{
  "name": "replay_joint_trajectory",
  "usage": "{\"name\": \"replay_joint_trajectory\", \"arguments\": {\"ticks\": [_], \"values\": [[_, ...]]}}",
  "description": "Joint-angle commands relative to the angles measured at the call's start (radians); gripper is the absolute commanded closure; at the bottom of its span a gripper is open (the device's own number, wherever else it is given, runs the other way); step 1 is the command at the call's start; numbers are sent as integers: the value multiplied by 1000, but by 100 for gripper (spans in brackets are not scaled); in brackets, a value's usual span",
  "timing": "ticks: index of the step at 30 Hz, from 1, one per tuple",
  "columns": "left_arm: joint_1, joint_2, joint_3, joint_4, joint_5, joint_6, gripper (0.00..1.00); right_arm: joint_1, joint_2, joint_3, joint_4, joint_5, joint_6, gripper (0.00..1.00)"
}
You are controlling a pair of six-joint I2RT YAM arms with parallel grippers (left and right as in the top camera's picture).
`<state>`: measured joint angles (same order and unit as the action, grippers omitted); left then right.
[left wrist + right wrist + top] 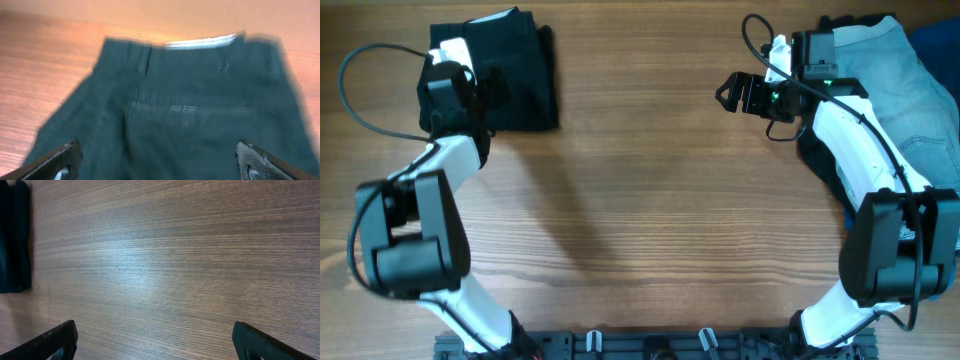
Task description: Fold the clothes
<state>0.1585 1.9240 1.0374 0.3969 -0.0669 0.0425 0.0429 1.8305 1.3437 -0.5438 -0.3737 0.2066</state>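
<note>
Although the left-wrist view was smeared by blur, the pair of plain black fabric shorts (190, 115) filled most of it. They lay flat on the wooden table (640, 200), with a strip of whitish waistband lining (200, 42) showing along the top edge. From overhead the shorts sat in the upper left of the frame as a compact dark block. They seemed to be doubled over on themselves, though fold lines were hard to read in black on black.

The left gripper (160, 165) hung directly above them with its jaws spread wide and nothing between them; whether the tips touched the cloth could not be told. The right gripper (732, 92) was in the upper right of the overhead frame, jaws likewise wide apart and empty over bare wood. It was near a light-blue denim garment (910, 90) and a dark blue cloth (935, 30) at the right edge.

The shorts looked light, thin and limp, so they would likely sag and drape when lifted, and stacked layers could slide apart. The waistband, thickened by its seam, seemed the firmest place to pinch, and a hem corner of a leg was the other fair choice. A pinch in the middle of the panel would probably raise only the top layer.
</note>
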Motion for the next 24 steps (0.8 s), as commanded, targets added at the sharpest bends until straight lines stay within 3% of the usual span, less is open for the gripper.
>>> {"name": "replay_joint_trajectory", "arguments": {"ticks": [1,7,16,19,24], "values": [[2,135,-3,99,79,143,0,2,-21,6,-3,-8,-20,0],[2,269,-3,189,100,145,0,2,-21,6,0,-8,-15,0],[103,279,-3,183,86,145,0,2,-21,6,6,-8,0,0],[160,279,-3,171,163,191,0,2,-21,6,12,-8,3,0],[180,280,-3,171,164,190,0,2,-21,6,19,-8,6,0]]}}
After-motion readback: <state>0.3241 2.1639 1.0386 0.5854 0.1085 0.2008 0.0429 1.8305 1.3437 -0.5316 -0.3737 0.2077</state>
